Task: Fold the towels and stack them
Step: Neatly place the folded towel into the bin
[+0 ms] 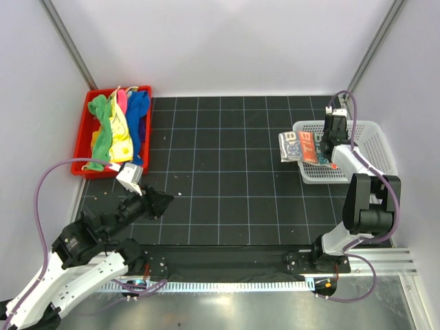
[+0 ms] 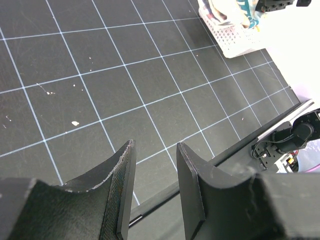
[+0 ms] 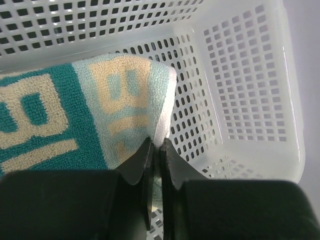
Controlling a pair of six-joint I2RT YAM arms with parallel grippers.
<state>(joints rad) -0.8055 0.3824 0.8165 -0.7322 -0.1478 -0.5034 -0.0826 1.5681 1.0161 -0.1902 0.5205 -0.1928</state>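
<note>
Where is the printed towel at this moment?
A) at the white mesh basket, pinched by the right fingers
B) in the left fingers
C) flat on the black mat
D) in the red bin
A: the printed towel lies over the rim of the white mesh basket, and the right wrist view shows the right fingers closed on its edge.

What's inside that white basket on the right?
A printed towel lies partly in the mesh basket, reaching over its left rim, its edge pinched by the right gripper. Anything beneath the towel is hidden.

bin (image 1: 84,134) far left, towels (image 1: 120,127) in it | basket (image 1: 375,148) right, lettered towel (image 1: 292,146) over its left rim
</note>
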